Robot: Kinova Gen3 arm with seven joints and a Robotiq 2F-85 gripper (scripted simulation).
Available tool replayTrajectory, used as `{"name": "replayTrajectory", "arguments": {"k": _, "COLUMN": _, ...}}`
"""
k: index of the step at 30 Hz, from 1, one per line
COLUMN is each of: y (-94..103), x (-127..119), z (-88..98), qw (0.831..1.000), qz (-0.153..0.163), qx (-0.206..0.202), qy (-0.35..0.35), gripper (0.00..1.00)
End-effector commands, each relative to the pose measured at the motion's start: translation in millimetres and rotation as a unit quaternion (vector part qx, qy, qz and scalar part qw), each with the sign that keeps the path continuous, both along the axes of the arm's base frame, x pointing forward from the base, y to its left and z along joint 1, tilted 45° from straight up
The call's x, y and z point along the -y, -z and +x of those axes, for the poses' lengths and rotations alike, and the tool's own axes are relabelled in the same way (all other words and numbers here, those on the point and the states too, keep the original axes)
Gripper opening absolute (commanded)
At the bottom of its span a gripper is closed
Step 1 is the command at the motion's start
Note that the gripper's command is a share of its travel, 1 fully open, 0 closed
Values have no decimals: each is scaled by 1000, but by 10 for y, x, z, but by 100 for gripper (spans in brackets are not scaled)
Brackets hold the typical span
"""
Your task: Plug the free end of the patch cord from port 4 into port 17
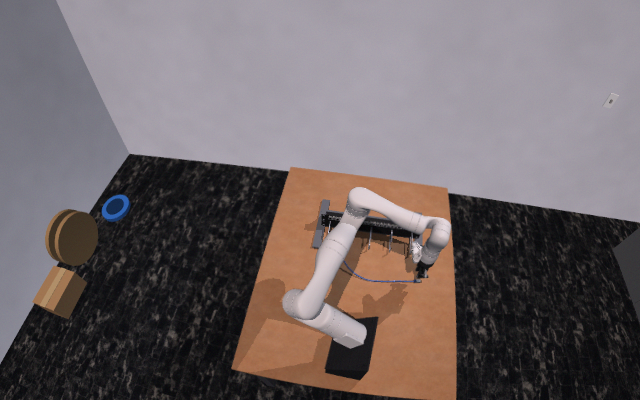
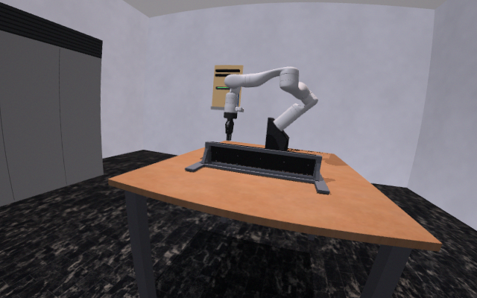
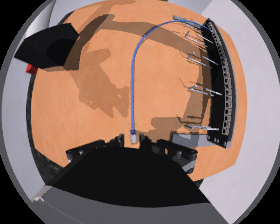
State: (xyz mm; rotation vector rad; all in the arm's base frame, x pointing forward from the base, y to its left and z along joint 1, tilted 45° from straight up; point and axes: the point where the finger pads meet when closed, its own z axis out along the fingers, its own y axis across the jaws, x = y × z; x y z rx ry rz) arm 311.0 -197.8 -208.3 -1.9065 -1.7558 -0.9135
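Table (image 1: 415, 350) (image 2: 235, 201) (image 3: 161, 100), one: the work surface, above which the closing motion should be kept low and level. Arm (image 1: 329, 255) (image 2: 257, 79), one: to be held steady while the plug is pinched, so that the free end is not pushed toward the table's edge. Rack (image 1: 317, 240) (image 2: 264, 172) (image 3: 218, 75), one, on two feet: loose, hence best approached squarely, at port 17, with a straight push; the number plates cannot be read. Cord (image 1: 380, 281) (image 3: 133, 90), one: blue, curved from the rack's far part to the claw, with slack best preserved during the carry. Claw (image 1: 422, 276) (image 2: 229, 139) (image 3: 131, 138), one, with two fingers: partly open, narrowed around the plug, table surface being visible on both sides of it. Metal cable guides (image 1: 391, 241) (image 3: 201, 128), apparently five: to be avoided by fingers and cord. Plug (image 1: 417, 281) (image 3: 133, 134), one visible: located between the fingertips, well apart from the ports; it should be gripped centrally, the latch kept free and upward. The latch's direction cannot be made out.
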Motion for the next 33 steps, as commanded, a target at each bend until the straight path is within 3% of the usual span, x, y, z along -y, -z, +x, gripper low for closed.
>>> {"name": "replayTrajectory", "arguments": {"k": 1, "y": 16, "x": 51, "z": 4, "qw": 1000, "qz": -4, "qx": -2, "qy": 5, "gripper": 0}}
{"name": "replayTrajectory", "arguments": {"k": 19, "y": -13, "x": 46, "z": 11, "qw": 1000, "qz": -4, "qx": -9, "qy": 16, "gripper": 0}}
{"name": "replayTrajectory", "arguments": {"k": 26, "y": -92, "x": 49, "z": 71, "qw": 999, "qz": -4, "qx": -17, "qy": 33, "gripper": 0}}
{"name": "replayTrajectory", "arguments": {"k": 33, "y": -323, "x": 46, "z": 238, "qw": 996, "qz": -4, "qx": -39, "qy": 85, "gripper": 0}}
